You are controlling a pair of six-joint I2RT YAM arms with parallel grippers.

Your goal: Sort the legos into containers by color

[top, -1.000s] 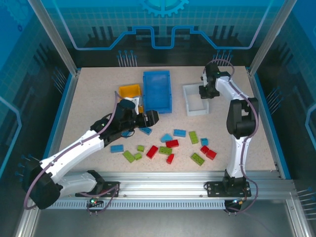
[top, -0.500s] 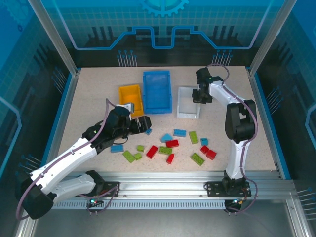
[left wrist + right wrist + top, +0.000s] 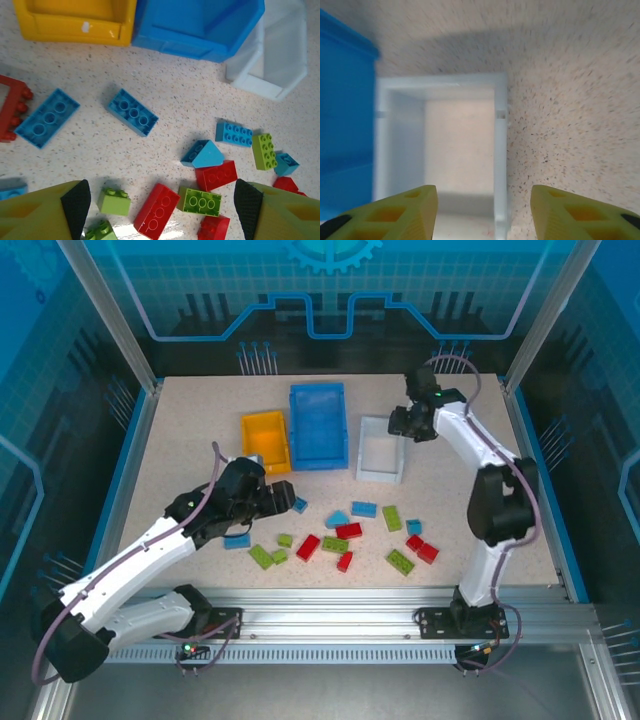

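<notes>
Noted: speckled beige desk (image 3: 190, 430); yellow-orange bin (image 3: 265, 435), blue bin (image 3: 318, 425), white bin (image 3: 380, 452); red bricks (image 3: 308, 547), light-blue bricks (image 3: 364, 509), lime-green bricks (image 3: 391, 518).

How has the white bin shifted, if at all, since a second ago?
Yes. The white bin has slid left, narrowing its gap to the blue bin, which stayed put.

Table (image 3: 190, 430): speckled beige top.
Far side: yellow bin (image 3: 247, 440), blue bin (image 3: 294, 425), white bin (image 3: 380, 477), side by side.
Near side: scattered red, blue, green bricks (image 3: 349, 531).
</notes>
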